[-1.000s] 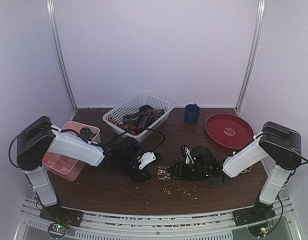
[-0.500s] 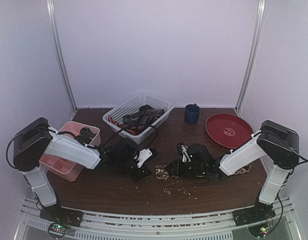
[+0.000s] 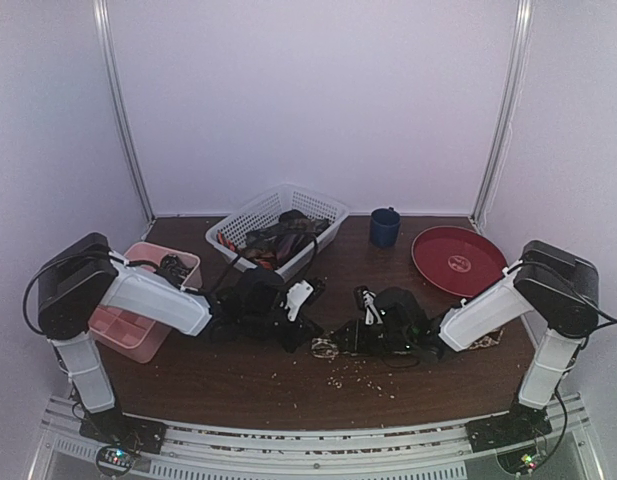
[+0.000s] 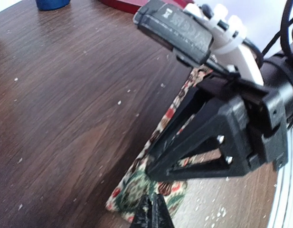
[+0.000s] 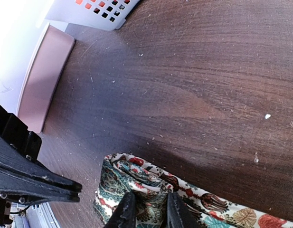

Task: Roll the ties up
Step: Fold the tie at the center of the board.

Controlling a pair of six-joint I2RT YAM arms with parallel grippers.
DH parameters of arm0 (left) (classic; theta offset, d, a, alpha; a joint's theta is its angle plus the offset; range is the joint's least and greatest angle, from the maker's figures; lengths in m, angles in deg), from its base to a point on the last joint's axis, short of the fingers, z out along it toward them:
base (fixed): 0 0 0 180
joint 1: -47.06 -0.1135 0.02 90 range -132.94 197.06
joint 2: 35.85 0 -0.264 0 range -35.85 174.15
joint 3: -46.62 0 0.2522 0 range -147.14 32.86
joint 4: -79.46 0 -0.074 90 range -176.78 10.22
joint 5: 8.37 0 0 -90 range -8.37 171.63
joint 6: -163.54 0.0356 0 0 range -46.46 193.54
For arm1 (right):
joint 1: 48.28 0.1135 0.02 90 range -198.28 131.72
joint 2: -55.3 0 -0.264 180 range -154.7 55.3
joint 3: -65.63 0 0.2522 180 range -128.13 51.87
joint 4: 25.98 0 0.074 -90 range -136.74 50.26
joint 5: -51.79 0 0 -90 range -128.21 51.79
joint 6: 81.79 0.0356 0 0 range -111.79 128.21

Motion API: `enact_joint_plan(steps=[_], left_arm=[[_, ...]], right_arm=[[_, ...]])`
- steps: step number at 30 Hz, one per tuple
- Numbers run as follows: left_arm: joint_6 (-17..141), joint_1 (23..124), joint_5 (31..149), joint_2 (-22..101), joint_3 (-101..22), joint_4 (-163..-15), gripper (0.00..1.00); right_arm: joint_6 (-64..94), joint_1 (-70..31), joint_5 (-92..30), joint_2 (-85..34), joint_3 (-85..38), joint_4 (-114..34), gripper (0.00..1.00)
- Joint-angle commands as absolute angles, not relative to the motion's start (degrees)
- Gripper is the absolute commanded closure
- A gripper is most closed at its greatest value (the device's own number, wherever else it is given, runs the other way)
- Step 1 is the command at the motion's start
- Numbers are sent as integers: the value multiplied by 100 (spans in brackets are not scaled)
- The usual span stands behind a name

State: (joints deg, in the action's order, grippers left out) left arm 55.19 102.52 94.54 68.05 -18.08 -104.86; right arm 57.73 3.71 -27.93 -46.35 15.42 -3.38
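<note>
Found right fingers (image 5: pixel 131 211) grasping the tie (image 5: pixel 137 178) at its rolled end, one finger on each side of the roll, tips down in the cloth. Noted left fingers (image 4: pixel 150 214) clenched to a point right at that same end; cannot tell whether any cloth is pinched between them. Logged both sets of fingers meeting near the middle of the tabletop (image 3: pixel 238 385), left set from the left, right set from the right, almost touching. Saw a pale floral print on the tie, partly rolled, with the unrolled length lying flat and running on to the right. Noted pale crumbs (image 3: pixel 360 377) scattered just near of it. Further out: white basket (image 3: pixel 250 212) at far centre with other ties (image 3: pixel 278 237) heaped inside; blue cup (image 3: pixel 384 228) to its right; red plate (image 3: pixel 458 262) far right; pink tray (image 3: pixel 123 335) at the left edge.
</note>
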Motion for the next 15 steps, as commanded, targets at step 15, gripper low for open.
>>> enact_joint_plan(steps=[15], left_arm=[[5210, 10305, 9508, 7590, -2012, -11087, 100]], right_arm=[[5816, 313, -3251, -4058, 1386, -1368, 66]])
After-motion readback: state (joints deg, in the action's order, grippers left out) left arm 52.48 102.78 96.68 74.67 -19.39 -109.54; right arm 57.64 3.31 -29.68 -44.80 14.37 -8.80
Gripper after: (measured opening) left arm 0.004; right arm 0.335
